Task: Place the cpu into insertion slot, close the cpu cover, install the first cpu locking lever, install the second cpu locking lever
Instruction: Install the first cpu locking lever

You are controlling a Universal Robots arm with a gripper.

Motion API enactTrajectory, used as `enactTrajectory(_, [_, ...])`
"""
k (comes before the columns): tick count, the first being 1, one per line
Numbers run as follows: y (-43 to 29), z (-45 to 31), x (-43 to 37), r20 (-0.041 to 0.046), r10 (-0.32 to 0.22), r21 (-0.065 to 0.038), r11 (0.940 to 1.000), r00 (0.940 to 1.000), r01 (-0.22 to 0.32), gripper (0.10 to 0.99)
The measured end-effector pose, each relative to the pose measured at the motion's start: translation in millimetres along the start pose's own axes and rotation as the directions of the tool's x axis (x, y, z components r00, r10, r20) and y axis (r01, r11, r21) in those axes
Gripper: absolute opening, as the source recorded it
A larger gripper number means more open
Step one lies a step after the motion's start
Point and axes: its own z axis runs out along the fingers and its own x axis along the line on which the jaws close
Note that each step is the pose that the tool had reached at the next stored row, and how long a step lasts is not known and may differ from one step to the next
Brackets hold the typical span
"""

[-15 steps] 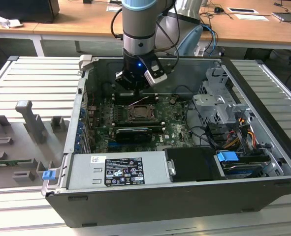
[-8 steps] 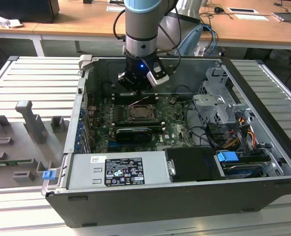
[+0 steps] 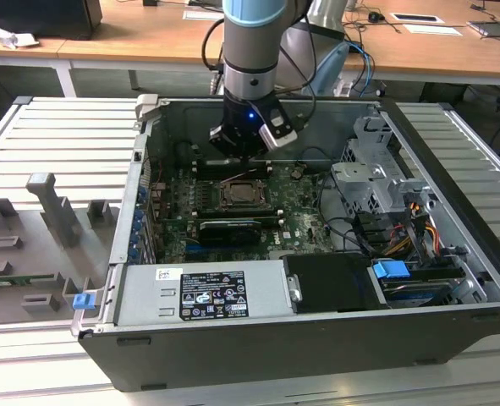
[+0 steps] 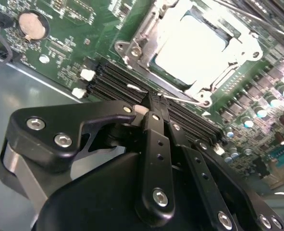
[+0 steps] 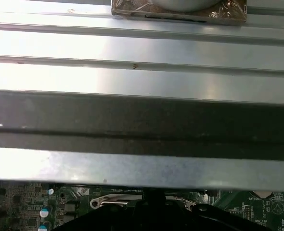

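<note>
The tool point(image 3: 243, 145) hangs inside the open computer case point(image 3: 233, 338), low over the green motherboard point(image 3: 304, 207), at the far edge of the insertion slot point(image 3: 239, 195) as the exterior view shows it. In the second wrist view its black fingers point(image 4: 154, 130) stand pressed together, tips meeting with no gap, and a thin silver locking lever point(image 4: 187, 100) runs just beyond those tips; whether the tips pinch or merely touch it cannot be told. The cpu point(image 4: 197, 45) lies seated in the socket, its pale metal top showing through the window of the cpu cover point(image 4: 146, 41), which lies flat over it. Long black memory slots point(image 4: 117, 82) run between the socket and the tool. A round coin battery point(image 4: 32, 25) sits on the board, well apart. The case rests on a ribbed metal bench point(image 3: 55, 139).
</note>
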Motion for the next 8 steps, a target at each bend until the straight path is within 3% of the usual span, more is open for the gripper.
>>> enactTrajectory(8, [-1.5, 11.6, -6.6, -0.0015, -0.014, 0.0, 0.9999, 0.9999, 0.014, 0.106])
